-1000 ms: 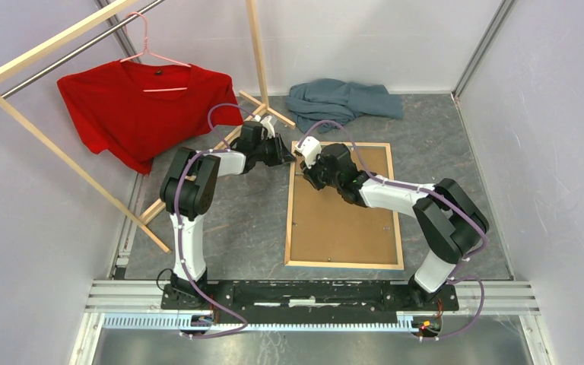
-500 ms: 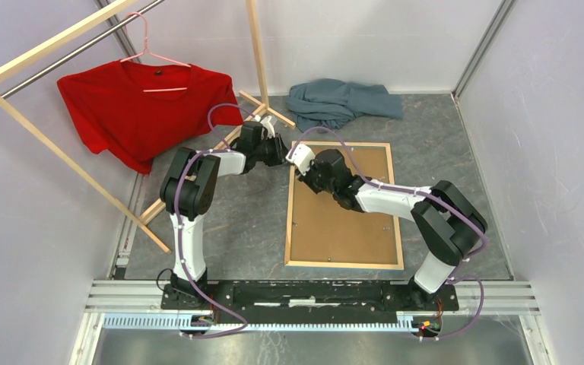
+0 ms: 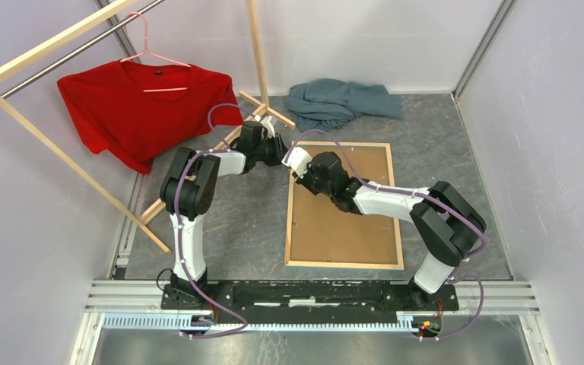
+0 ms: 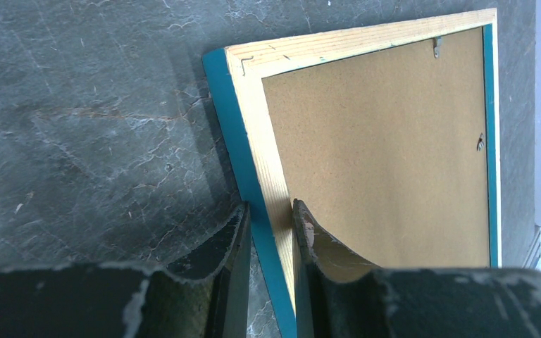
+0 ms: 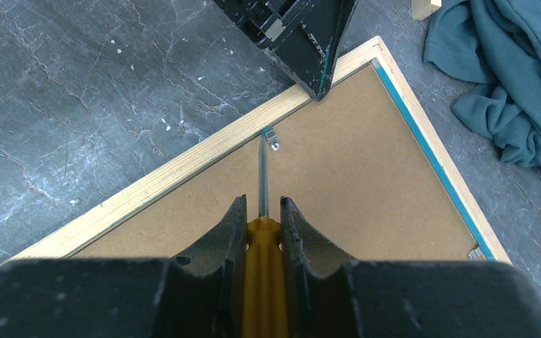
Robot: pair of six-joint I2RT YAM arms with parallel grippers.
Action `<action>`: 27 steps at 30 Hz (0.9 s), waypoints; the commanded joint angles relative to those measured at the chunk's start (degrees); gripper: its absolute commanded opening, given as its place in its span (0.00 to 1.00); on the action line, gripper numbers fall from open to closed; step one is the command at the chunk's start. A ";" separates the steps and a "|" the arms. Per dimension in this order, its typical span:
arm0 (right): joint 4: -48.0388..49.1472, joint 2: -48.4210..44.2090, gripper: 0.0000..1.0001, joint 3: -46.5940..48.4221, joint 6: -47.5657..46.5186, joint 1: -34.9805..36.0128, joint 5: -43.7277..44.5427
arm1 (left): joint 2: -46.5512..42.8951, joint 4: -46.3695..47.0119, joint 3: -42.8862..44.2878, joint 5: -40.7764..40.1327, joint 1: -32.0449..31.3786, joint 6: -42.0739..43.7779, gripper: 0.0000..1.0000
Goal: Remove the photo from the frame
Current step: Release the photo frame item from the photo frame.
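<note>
The frame [image 3: 290, 205] lies face down on the floor, with its brown backing board [image 3: 346, 220] up. The photo is hidden under the board. My left gripper [image 4: 271, 211] is shut on the frame's left rail [image 4: 268, 141], close to the far left corner, one finger on the blue outer edge and one on the wood. My right gripper [image 5: 263, 204] is shut on a yellow-handled screwdriver [image 5: 262, 282]. Its thin shaft [image 5: 261, 176] reaches a small metal clip [image 5: 270, 136] at that rail. The left gripper [image 5: 310, 42] shows just beyond the clip.
A red shirt [image 3: 141, 106] hangs on a wooden clothes rack whose foot [image 3: 262, 106] lies near the frame's far left corner. A grey-blue cloth [image 3: 342, 101] is heaped behind the frame. More metal clips [image 4: 480, 142] sit along the frame's other rails.
My right arm has turned a little, keeping the screwdriver at the clip at the left rail. The left arm has not moved.
</note>
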 commanded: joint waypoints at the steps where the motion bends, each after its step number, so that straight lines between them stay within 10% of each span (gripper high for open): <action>1: -2.67 1.68 0.00 -0.21 -0.91 -0.22 2.80 | 2.67 -2.33 -0.87 1.21 -0.41 -1.68 0.23; 27: -3.51 2.22 0.00 0.89 4.91 -0.54 5.04 | 2.90 -2.33 -0.78 1.14 -0.42 -1.59 0.22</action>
